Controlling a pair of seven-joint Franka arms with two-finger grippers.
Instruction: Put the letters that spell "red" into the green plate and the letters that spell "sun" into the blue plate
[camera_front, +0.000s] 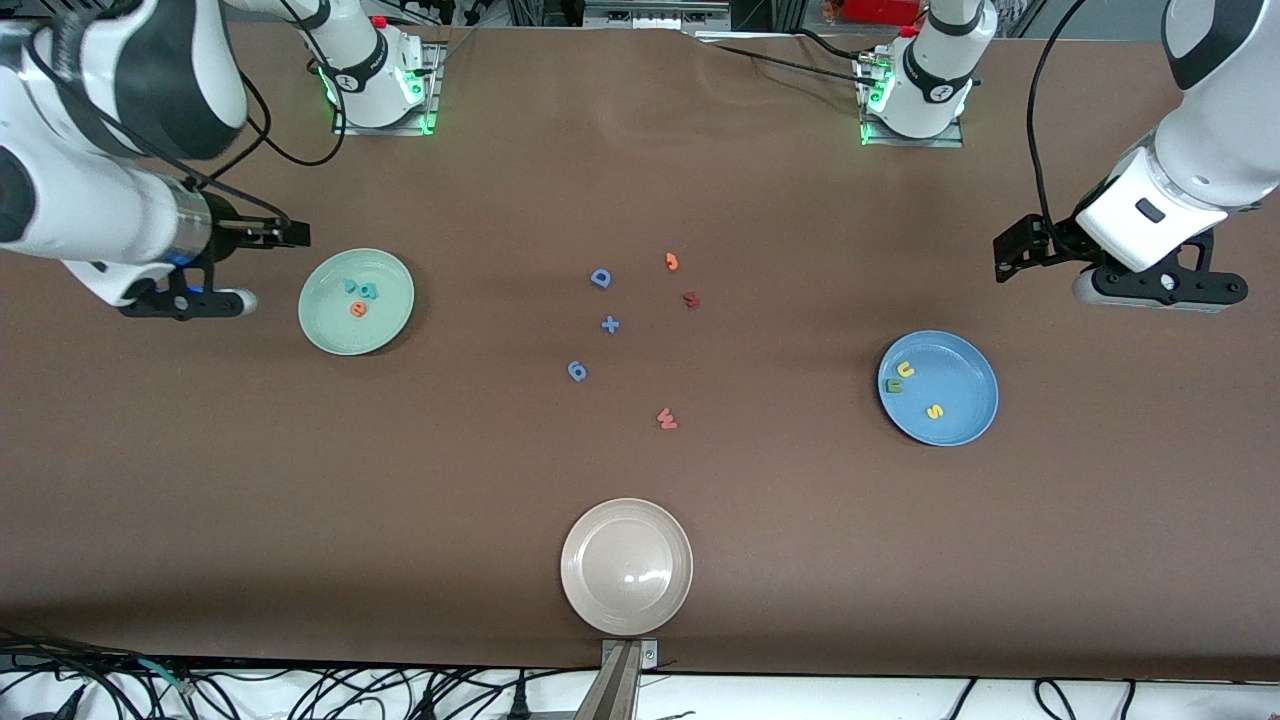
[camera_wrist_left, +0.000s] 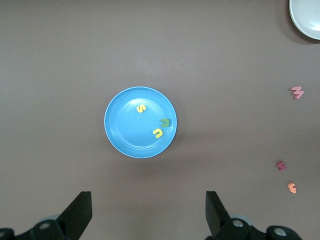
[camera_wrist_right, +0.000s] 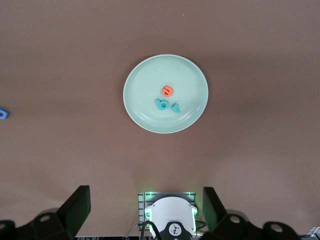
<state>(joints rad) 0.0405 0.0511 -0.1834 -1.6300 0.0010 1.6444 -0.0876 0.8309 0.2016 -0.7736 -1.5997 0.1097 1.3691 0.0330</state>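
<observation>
The green plate holds the letters that spell "red": a teal "r", a teal "d" and an orange "e". In the blue plate lie the letters that spell "sun": a yellow "s", a yellow "u" and a green "n". My right gripper hangs open and empty over bare table beside the green plate. My left gripper hangs open and empty over bare table beside the blue plate.
Mid-table lie a blue "D", a blue plus, a blue "9" piece, a pink "w", a dark red piece and an orange piece. A beige plate sits near the front edge.
</observation>
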